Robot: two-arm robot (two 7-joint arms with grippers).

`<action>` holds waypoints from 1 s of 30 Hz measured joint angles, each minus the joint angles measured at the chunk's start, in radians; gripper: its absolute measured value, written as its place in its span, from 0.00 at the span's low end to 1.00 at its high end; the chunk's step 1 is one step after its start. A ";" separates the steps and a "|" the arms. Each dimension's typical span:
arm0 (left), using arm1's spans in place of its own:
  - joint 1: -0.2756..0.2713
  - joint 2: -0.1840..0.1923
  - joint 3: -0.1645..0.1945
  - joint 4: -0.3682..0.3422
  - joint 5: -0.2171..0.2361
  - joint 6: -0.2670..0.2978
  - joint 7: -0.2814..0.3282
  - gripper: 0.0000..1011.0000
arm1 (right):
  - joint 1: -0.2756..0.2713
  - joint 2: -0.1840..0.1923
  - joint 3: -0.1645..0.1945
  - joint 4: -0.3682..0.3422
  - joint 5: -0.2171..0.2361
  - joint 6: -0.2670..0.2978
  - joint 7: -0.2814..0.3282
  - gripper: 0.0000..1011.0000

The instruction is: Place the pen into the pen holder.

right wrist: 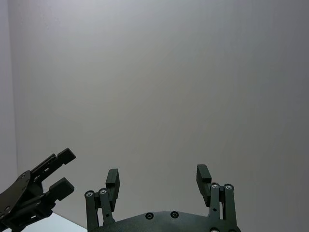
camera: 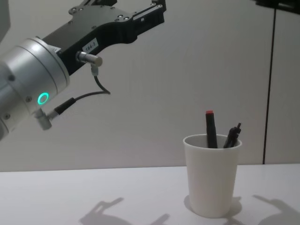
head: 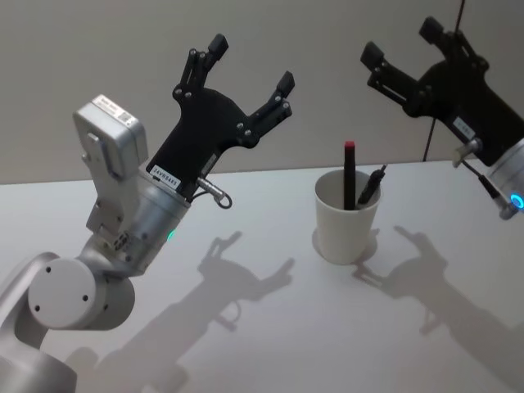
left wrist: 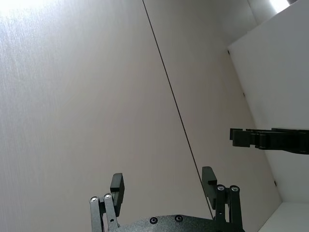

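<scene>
The pen holder (head: 347, 214) stands upright on the white table (head: 270, 344), right of centre in the head view. Two pens rest inside it: a red-capped pen (head: 350, 172) standing nearly vertical, and a black pen (head: 370, 186) leaning against the right side of the rim. The chest view shows both tips above the rim at lower right of the frame.

The left gripper (head: 250, 64) is raised at upper centre-left of the head view, well above the table, jaws released and spread, holding nothing. The right gripper (head: 401, 42) is raised at the upper right of the head view, likewise spread and empty; the right wrist view confirms bare fingers (right wrist: 204, 175).

Judged from this arrangement, the placement appears complete. Remaining hazards:

- The pen holder is a light paper cup carrying tall pens. A sideways brush from either arm in lowering is likely to tip it.
- The black pen leans past the rim. A jolt to the table could shift it and unbalance the pen holder.
- The right gripper hangs nearer the cup than the left, so its path past the pen tips calls for clearance.
</scene>
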 joint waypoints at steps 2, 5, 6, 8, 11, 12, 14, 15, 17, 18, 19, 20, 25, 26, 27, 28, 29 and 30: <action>0.001 0.001 0.002 0.000 0.002 0.009 0.005 0.99 | -0.008 -0.003 0.003 0.003 -0.008 0.001 -0.003 0.99; 0.003 0.003 0.006 0.000 0.008 0.033 0.019 0.99 | -0.025 -0.010 0.009 0.008 -0.026 0.003 -0.011 0.99; 0.003 0.004 0.008 0.000 0.010 0.040 0.023 0.99 | -0.031 -0.012 0.011 0.010 -0.032 0.004 -0.013 0.99; 0.005 0.007 0.013 -0.001 0.017 0.066 0.037 0.99 | -0.049 -0.020 0.019 0.016 -0.052 0.006 -0.022 0.99; 0.008 0.011 0.021 -0.002 0.027 0.105 0.060 0.99 | -0.069 -0.028 0.026 0.022 -0.071 0.008 -0.031 0.99; 0.009 0.013 0.024 -0.002 0.030 0.115 0.066 0.99 | -0.077 -0.031 0.029 0.024 -0.079 0.010 -0.034 0.99; 0.012 0.016 0.030 -0.004 0.037 0.144 0.082 0.99 | -0.105 -0.043 0.039 0.033 -0.109 0.013 -0.048 0.99; 0.012 0.017 0.032 -0.004 0.040 0.154 0.088 0.99 | -0.105 -0.043 0.039 0.033 -0.109 0.013 -0.048 0.99; 0.015 0.021 0.038 -0.005 0.048 0.186 0.106 0.99 | -0.132 -0.054 0.049 0.042 -0.138 0.017 -0.060 0.99; 0.015 0.022 0.040 -0.005 0.051 0.195 0.111 0.99 | -0.132 -0.054 0.049 0.042 -0.138 0.017 -0.060 0.99; 0.016 0.023 0.042 -0.005 0.054 0.206 0.118 0.99 | -0.147 -0.060 0.054 0.046 -0.152 0.019 -0.067 0.99; 0.018 0.025 0.046 -0.006 0.059 0.227 0.130 0.99 | -0.154 -0.063 0.057 0.048 -0.160 0.020 -0.070 0.99; 0.023 0.032 0.058 -0.008 0.074 0.286 0.163 0.99 | -0.204 -0.083 0.076 0.064 -0.212 0.026 -0.092 0.99; 0.024 0.033 0.060 -0.008 0.077 0.296 0.169 0.99 | -0.211 -0.086 0.078 0.066 -0.219 0.027 -0.096 0.99; 0.025 0.035 0.064 -0.009 0.082 0.316 0.181 0.99 | -0.217 -0.089 0.080 0.068 -0.226 0.028 -0.099 0.99; 0.026 0.036 0.066 -0.009 0.085 0.327 0.186 0.99 | -0.229 -0.094 0.085 0.072 -0.238 0.029 -0.104 0.99; 0.027 0.038 0.068 -0.009 0.088 0.338 0.193 0.99 | -0.235 -0.096 0.087 0.074 -0.244 0.030 -0.107 0.99; 0.029 0.040 0.072 -0.010 0.093 0.354 0.203 0.99 | -0.240 -0.098 0.089 0.075 -0.249 0.031 -0.110 0.99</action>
